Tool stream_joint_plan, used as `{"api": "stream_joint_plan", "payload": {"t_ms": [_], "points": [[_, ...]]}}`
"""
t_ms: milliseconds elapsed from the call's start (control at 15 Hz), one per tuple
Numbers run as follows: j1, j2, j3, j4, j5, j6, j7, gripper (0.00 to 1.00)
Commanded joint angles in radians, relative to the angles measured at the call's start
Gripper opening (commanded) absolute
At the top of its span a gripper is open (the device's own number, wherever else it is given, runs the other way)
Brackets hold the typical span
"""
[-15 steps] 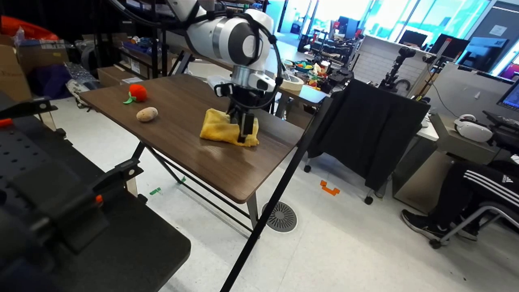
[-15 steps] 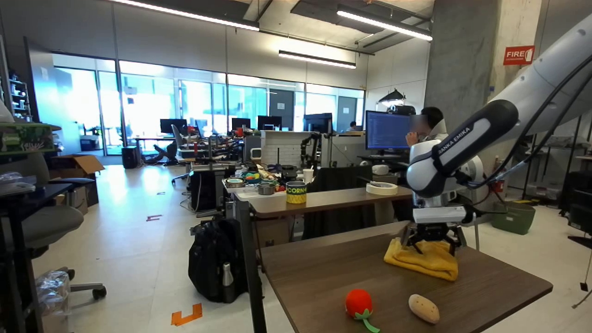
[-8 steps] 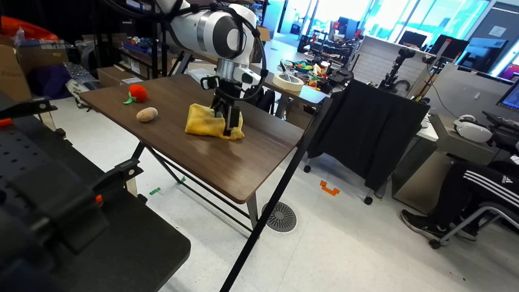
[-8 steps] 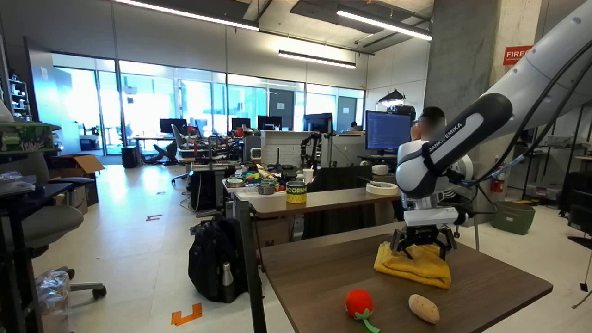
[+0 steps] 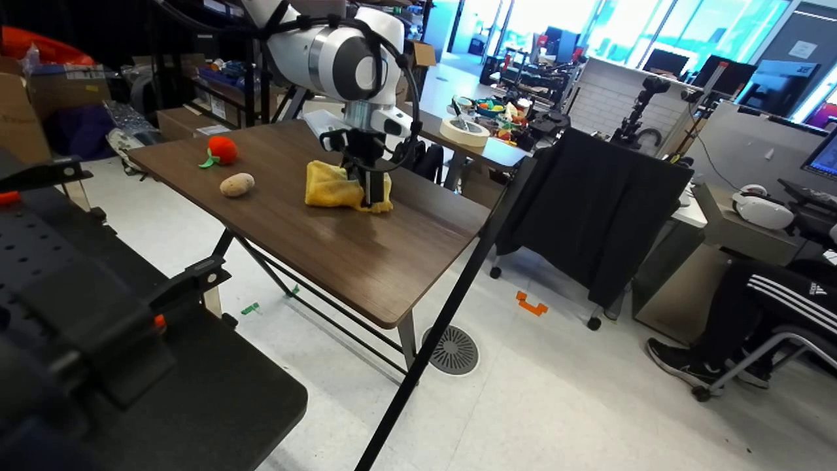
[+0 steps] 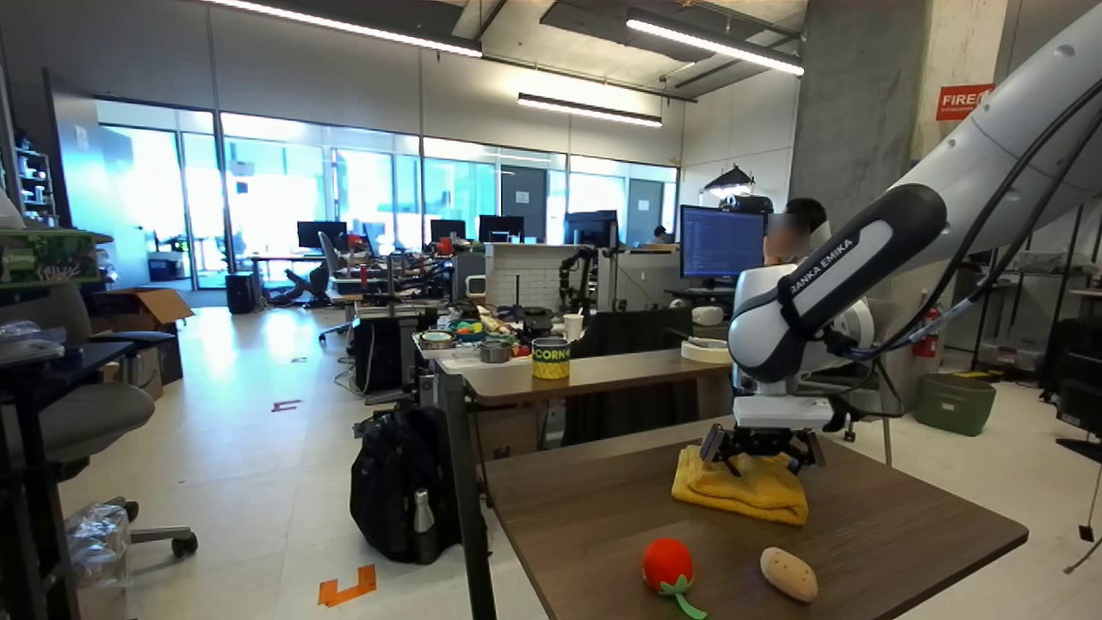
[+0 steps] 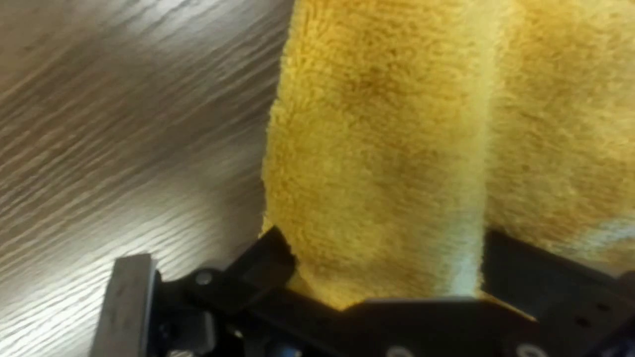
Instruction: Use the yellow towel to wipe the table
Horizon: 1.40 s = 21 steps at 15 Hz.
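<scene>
The yellow towel (image 6: 732, 497) lies folded flat on the dark brown table (image 5: 405, 275), towards its middle in both exterior views. Over it my gripper (image 6: 764, 468) points down, its fingers spread wide and their tips low against the cloth. From the wrist, the towel (image 7: 377, 124) fills the middle and right, and its rounded edge shows between the parted fingers of my gripper (image 7: 384, 243). One finger (image 7: 270, 255) stands at the towel's left edge; the opposite one (image 7: 526, 267) rests at a fold. How hard the tips press is hidden.
A red plush tomato (image 6: 668, 564) and a beige potato-like item (image 6: 789, 574) lie on the same table, apart from the towel. Beyond it stands a desk with a tape roll (image 5: 464, 132) and a yellow can (image 6: 551, 358). A black bench (image 5: 216, 386) is in the foreground.
The gripper and towel have slid together across the table, leftward in both exterior views. The fingers stay spread. Tomato and potato item have not moved.
</scene>
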Motion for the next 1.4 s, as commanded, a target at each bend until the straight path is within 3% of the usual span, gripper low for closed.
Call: {"api": "stream_joint_plan", "payload": {"t_ms": [0,400,667,1000,1133,1333], "points": [[0.054,0.074,0.055,0.058,0.014,0.010,-0.041,1.00],[0.218,0.176,0.079,0.249,-0.013,-0.091,0.037,1.00],[0.290,0.281,0.010,0.431,-0.053,-0.116,0.144,1.00],[0.232,0.345,-0.083,0.562,-0.056,-0.141,0.267,1.00],[0.191,0.259,-0.081,0.426,-0.087,-0.090,0.324,1.00],[0.092,0.301,-0.078,0.483,-0.075,-0.122,0.342,1.00]]}}
